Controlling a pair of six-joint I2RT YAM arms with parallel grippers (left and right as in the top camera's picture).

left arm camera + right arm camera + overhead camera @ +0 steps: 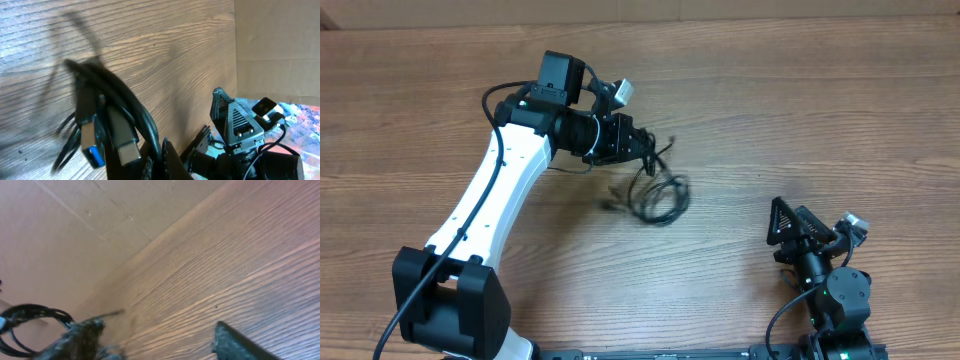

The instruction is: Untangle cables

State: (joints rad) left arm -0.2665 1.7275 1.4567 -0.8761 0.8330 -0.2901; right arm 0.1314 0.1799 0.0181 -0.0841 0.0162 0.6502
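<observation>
No legible text, label, brand, number on cables (122,102) or table (820,100).

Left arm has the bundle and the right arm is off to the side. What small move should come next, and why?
Probably bring the right gripper toward the loose loop of the cables. The left gripper is shut on them near their plugs, while the right one stands open, empty and well apart, so separating strands likely needs a second grip.

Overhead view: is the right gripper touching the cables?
No, the right gripper sits well apart from the cables, with bare table between them.
</observation>
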